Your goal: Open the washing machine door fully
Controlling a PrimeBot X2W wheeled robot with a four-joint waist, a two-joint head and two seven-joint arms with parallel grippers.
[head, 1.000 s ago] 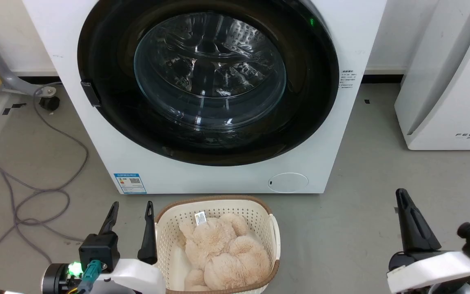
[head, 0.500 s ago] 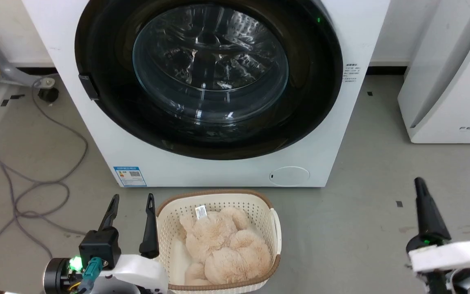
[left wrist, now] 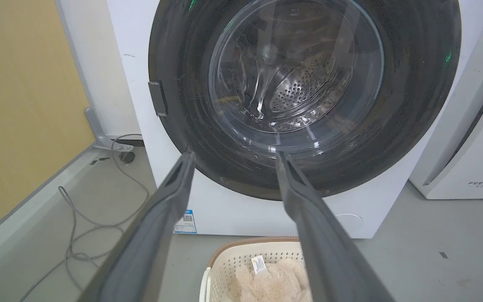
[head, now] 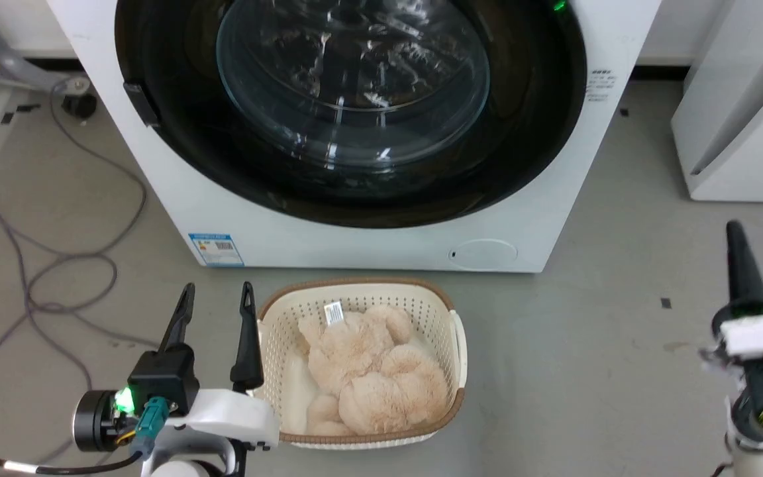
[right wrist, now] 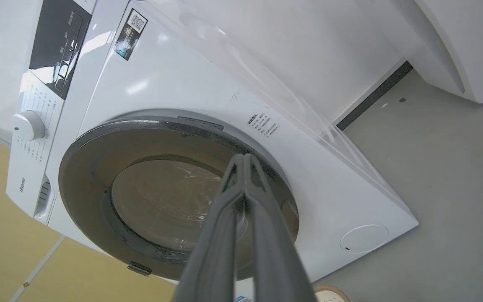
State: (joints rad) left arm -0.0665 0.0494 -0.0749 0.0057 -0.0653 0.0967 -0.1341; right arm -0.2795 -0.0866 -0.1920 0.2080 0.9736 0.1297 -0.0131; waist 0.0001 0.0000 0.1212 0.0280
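2 dark fingers pressed tip to tip: that was the right gripper, nothing caught between them. In the head view, the right gripper stood edge-on at the lower right, over bare grey floor, well apart from the machine. Over on the other side, the left gripper had its 2 fingers spread wide and empty, tips pointing up the view, just beside the basket. Along its own wrist view, the left gripper framed the lower half of the target between its fingers without touching it.

And the target itself: the washing machine door sat shut, flush against the white front, glossy black rim around the clear glass bowl, steel drum showing through. Its small dark catch sat on the rim's left edge in the head view. From the right wrist the washing machine door looked closed too, with the white flap at the cabinet's lower corner.

The cream basket stood on the floor right before the machine, 1 beige plush toy curled inside. Grey cables looped across the floor to the left, and a second white appliance stood off to the right.
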